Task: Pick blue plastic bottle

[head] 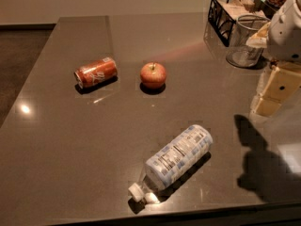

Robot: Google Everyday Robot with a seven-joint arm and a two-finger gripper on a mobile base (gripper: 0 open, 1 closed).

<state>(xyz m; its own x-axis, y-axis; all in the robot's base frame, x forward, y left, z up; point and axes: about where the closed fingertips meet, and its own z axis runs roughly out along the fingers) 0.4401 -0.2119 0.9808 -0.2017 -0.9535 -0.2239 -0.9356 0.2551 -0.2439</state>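
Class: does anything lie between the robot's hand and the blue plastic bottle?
Nothing visible. The hand hangs at the right; the bottle lies on its side near the front edge, only tabletop between them.

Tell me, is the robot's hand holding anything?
Nothing is held. The gripper hangs at the right, apart from the blue plastic bottle lying on the table.

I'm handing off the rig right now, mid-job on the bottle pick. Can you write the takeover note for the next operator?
Gripper: at the right edge of the view, above the table, nothing seen in it, well apart from the bottle.
Blue plastic bottle: on its side near the table's front edge, cap pointing front-left.
Done: no grasp yet.
Left: approach the bottle, grasp it, lift it.
Soda can and apple lie farther back.
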